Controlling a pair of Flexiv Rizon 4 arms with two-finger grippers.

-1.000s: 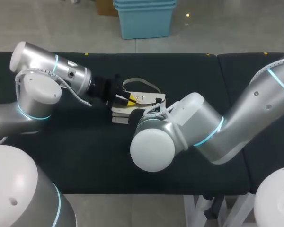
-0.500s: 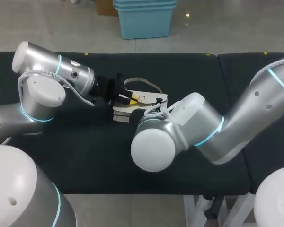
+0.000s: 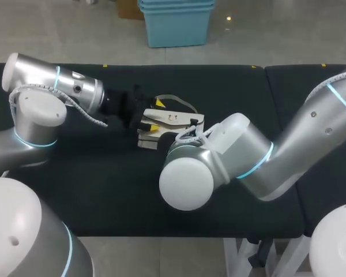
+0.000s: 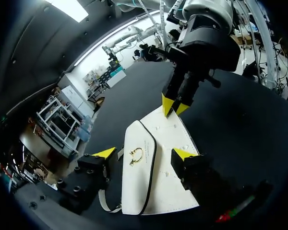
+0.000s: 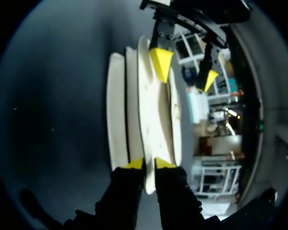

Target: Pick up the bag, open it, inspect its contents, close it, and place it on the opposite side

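Right gripper (image 5: pixel 149 164) closed narrow on the near edge of the white bag (image 3: pixel 172 121), which lies flat mid-table (image 3: pixel 248 92); left gripper (image 4: pixel 144 153) spread wide astride it; judged light, semi-stiff, smooth-skinned, best held by its edges.

The bag (image 3: pixel 172 122) lay on the table (image 3: pixel 104 190) just above the frame's centre, the left gripper (image 3: pixel 155 115) straddling its left end, the right gripper (image 5: pixel 145 164) pinching its right end.
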